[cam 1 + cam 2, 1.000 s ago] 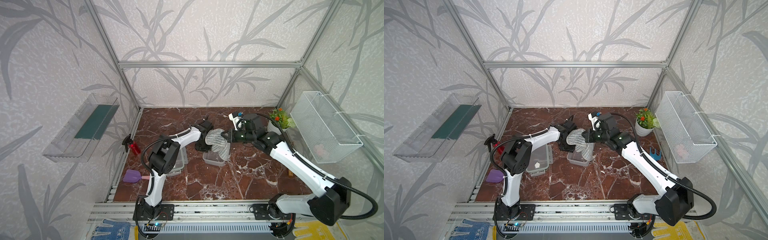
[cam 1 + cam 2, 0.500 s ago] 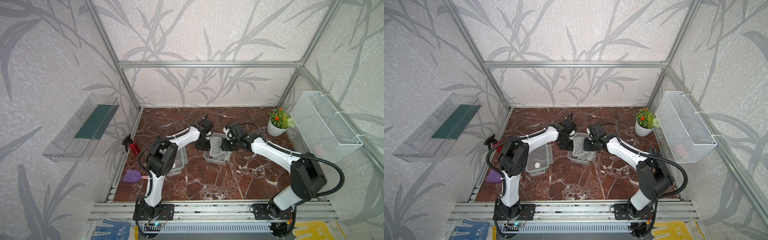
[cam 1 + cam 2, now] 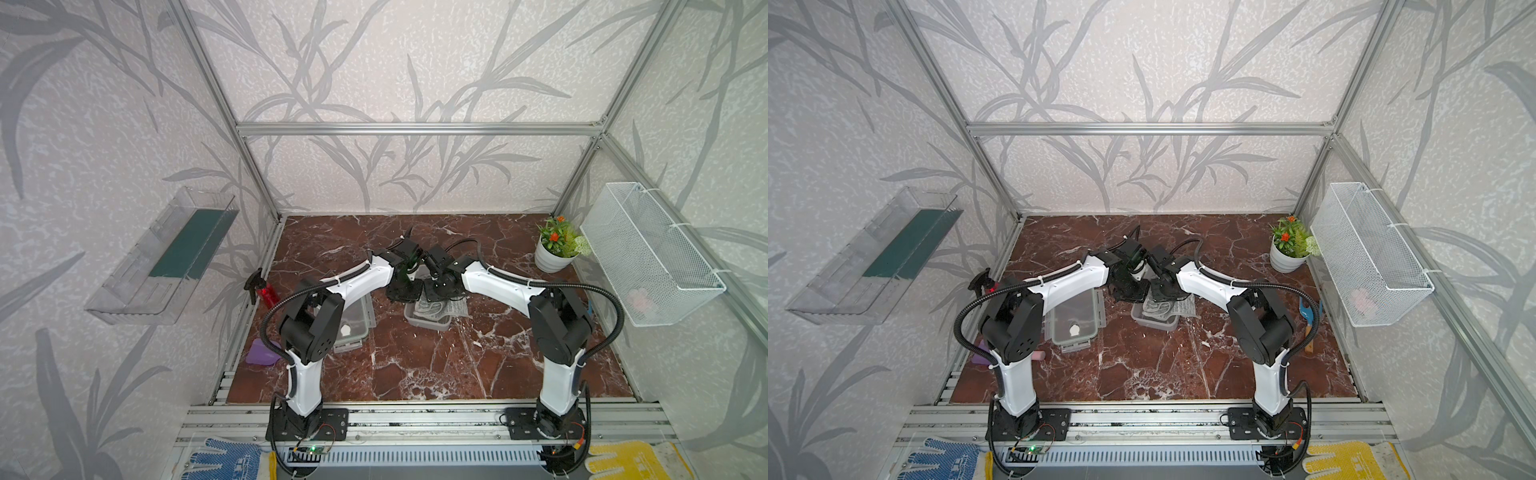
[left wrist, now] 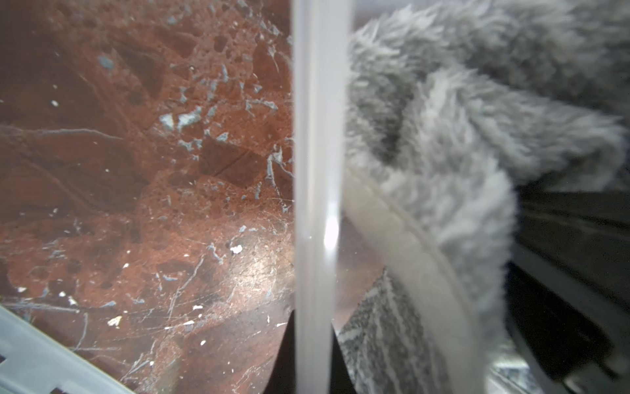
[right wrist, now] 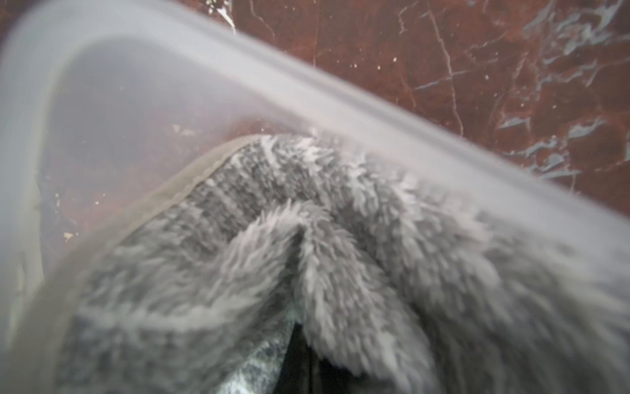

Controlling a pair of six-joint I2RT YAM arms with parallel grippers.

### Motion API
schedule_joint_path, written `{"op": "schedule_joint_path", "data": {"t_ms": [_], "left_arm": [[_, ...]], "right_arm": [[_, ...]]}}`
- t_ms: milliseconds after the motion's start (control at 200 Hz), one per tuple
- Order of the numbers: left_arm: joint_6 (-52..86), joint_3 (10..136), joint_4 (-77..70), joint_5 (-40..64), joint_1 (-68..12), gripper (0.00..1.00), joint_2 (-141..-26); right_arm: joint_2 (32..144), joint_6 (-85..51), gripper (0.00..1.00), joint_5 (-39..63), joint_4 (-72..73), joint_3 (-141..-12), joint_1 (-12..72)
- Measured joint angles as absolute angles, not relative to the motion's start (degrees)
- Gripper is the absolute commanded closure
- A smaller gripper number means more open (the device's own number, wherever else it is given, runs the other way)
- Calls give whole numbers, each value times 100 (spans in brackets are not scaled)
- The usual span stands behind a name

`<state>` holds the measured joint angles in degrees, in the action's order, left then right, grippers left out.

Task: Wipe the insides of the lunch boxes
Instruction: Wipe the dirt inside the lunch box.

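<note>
Your top views look steeply down from the front over the whole marble floor (image 3: 415, 365); both wrist views sit close against the lunch box (image 4: 317, 204) and cloth (image 5: 341, 273), mid-frame from above.

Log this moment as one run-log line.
left claw: shut on rim of translucent greyish plastic lunch box | right claw: shut on fluffy grey cloth inside it | clear lid: off, on table
</note>
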<state>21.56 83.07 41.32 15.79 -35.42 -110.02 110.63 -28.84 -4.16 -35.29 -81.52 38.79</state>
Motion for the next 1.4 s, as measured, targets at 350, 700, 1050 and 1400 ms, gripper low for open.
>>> {"op": "schedule_joint_path", "data": {"t_ms": [350,700,1050,1400], "left_arm": [[2355,7964,3940,1656,-3588,100,-10685],[2574,7985,4071,1350,-3557,100,-10606],[2569,8359,4495,1310,-3422,100,-10543],[2473,8847,4694,1173,-3402,100,-10481]], "right_arm": [[10779,-3977,100,180,-2005,-7712,3385],[10938,-4285,100,1160,-1592,-7826,3463],[10700,-4112,100,1470,-1750,-7500,3715],[10278,-3341,100,1721,-2561,-7575,3798]]}}
